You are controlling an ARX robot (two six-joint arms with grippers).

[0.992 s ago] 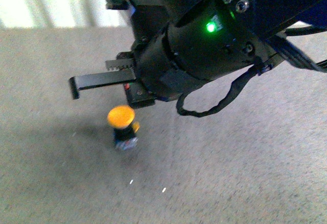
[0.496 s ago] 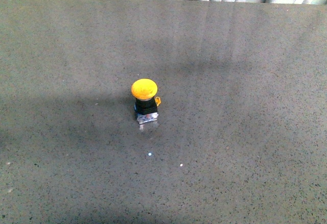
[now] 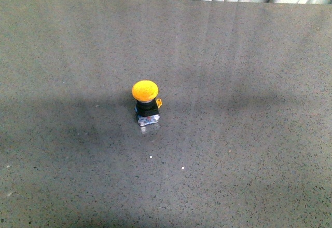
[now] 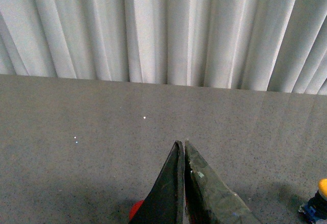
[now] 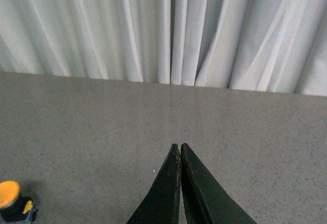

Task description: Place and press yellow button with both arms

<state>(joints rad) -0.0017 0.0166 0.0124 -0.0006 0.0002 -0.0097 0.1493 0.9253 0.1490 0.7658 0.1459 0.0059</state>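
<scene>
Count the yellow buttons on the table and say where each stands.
1. The yellow button stands upright near the middle of the grey table, apart from both grippers. None other shows.

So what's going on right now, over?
Both grippers, left and right, shut, empty. Yellow button upright, alone on table. Nothing in the way.

The bulky black robot arm that filled the front view a second ago is gone from it. The small yellow dome-capped push button (image 3: 146,103) stands uncovered and sharp on the grey speckled table (image 3: 249,150), barely shifted since.
</scene>
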